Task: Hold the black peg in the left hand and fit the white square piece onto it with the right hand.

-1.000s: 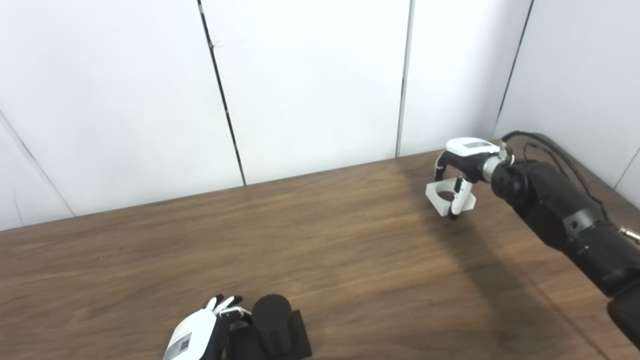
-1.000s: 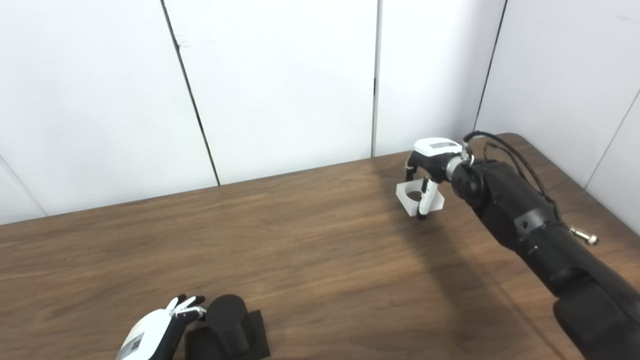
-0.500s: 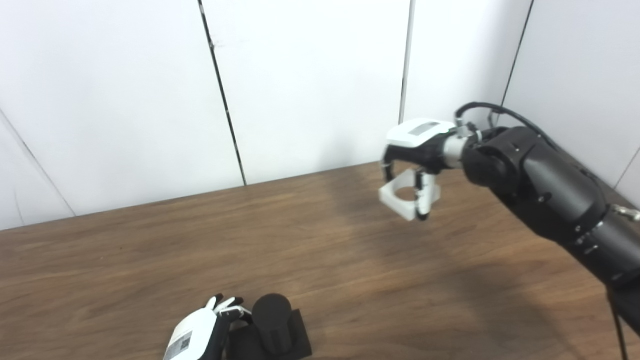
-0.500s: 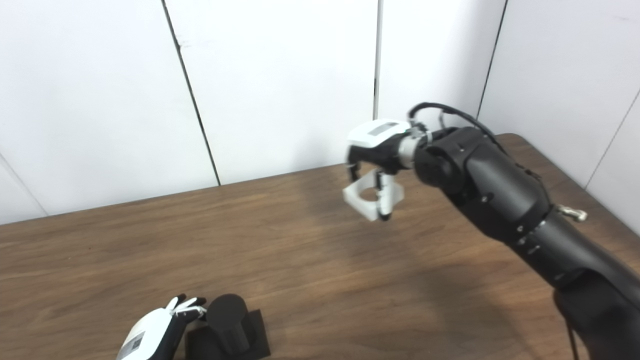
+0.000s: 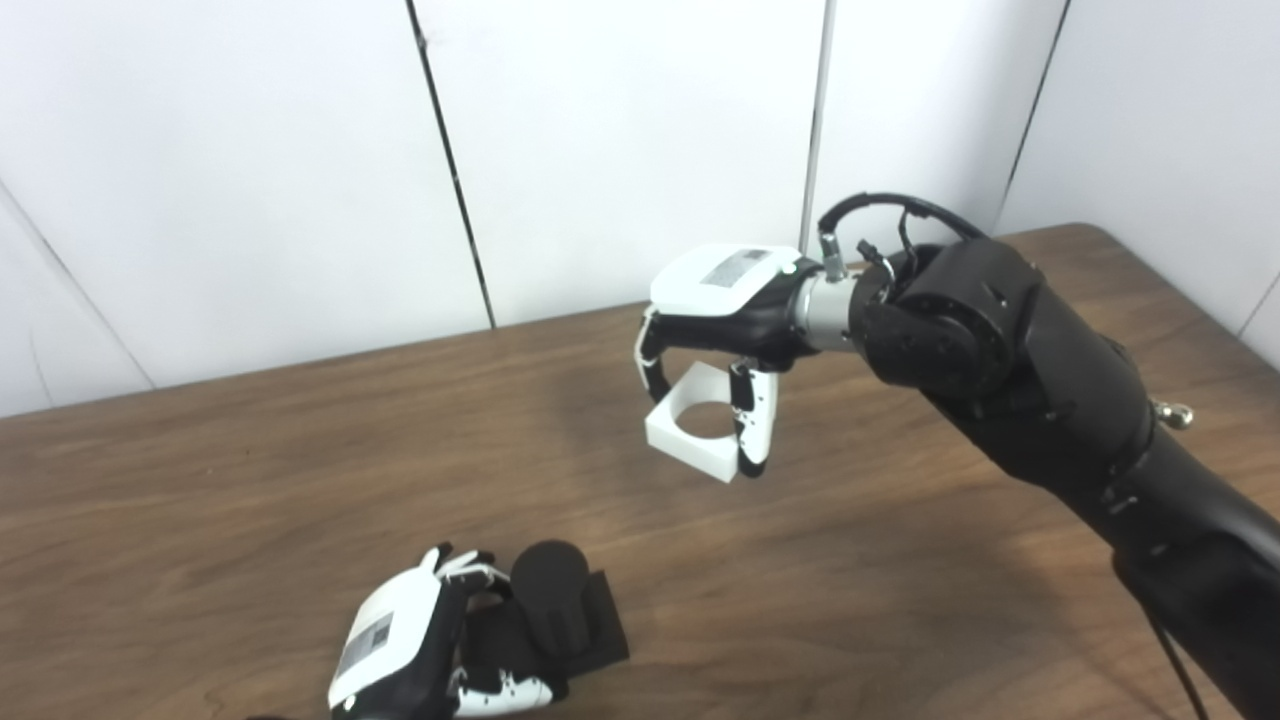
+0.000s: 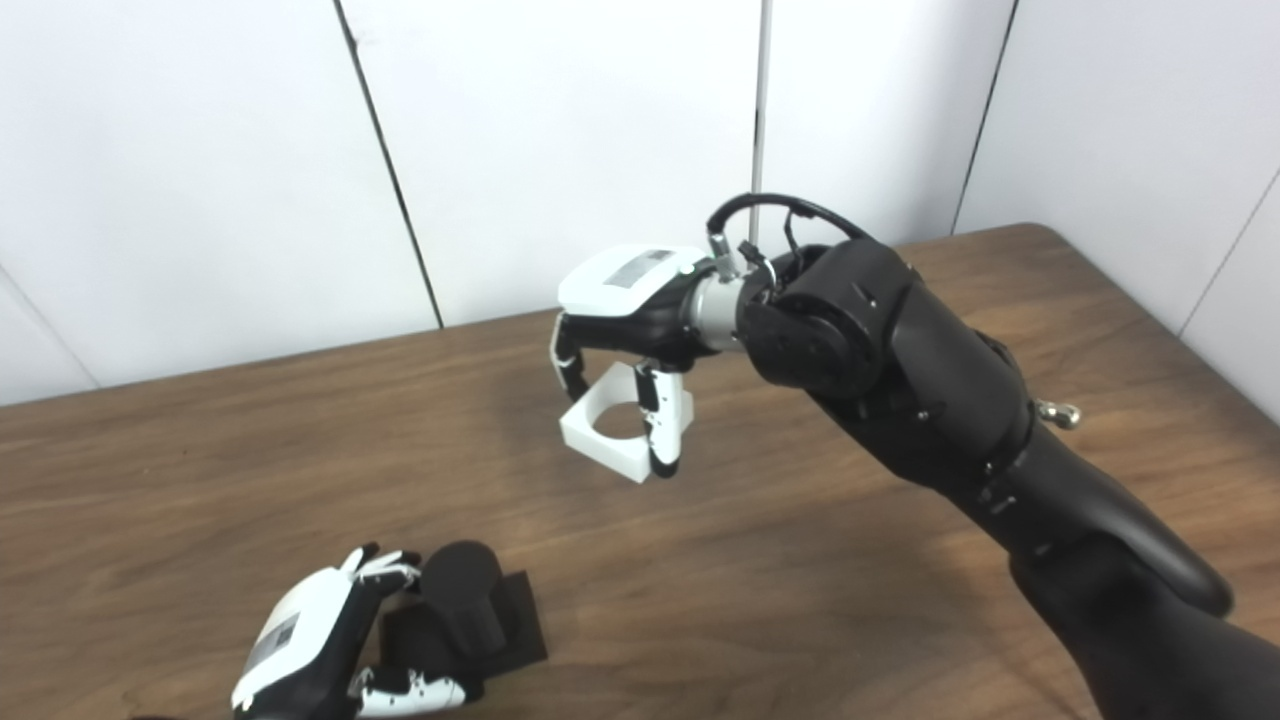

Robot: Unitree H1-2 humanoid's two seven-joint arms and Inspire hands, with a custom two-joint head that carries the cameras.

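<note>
One black peg [image 5: 548, 598] stands on its one square black base [image 5: 603, 632]; one white square piece [image 5: 700, 432] has a single round hole through it; two hands are in view, one left hand [image 5: 400, 650] and one right hand [image 5: 722, 315]; one table [image 5: 250, 470] carries the lot

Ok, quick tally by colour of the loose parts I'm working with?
Black: 1, the peg on its base, beside the left hand.
White: 1, the square piece, held above the table by the right hand.
Total: 2.
</note>
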